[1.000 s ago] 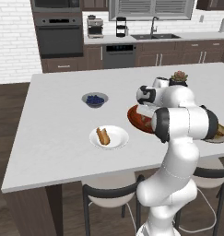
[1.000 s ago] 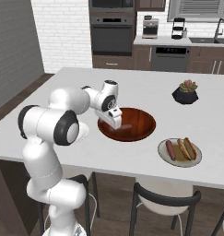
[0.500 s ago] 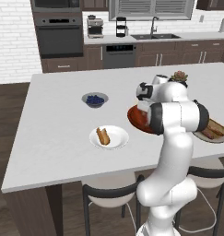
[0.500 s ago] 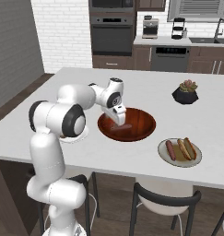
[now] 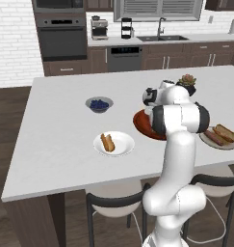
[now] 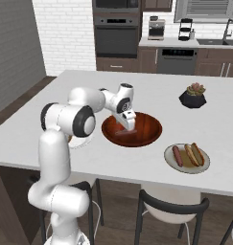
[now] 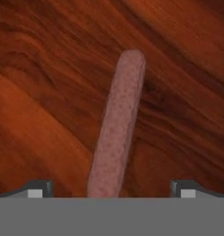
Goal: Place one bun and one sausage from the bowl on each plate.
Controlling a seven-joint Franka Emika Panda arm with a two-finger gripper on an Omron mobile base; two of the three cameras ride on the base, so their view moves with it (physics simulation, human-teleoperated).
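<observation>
From the left base view, the white worktop [image 5: 60, 140] fills the middle of a kitchen with dark cabinets and an oven behind. The hand is hidden behind the arm here, over the bowl [image 5: 141, 123]. Left of it sits the white plate [image 5: 114, 144] with a bun [image 5: 107, 142].

From the right base view, the hand [image 6: 128, 125] reaches down into the bowl, and to its right the cream-rimmed plate [image 6: 187, 158] carries a bun and sausage.

In the hand view, the fingertips [image 7: 37, 188] stand wide apart, with a sausage [image 7: 117, 126] lying lengthwise between them on the bowl's wood grain.
</observation>
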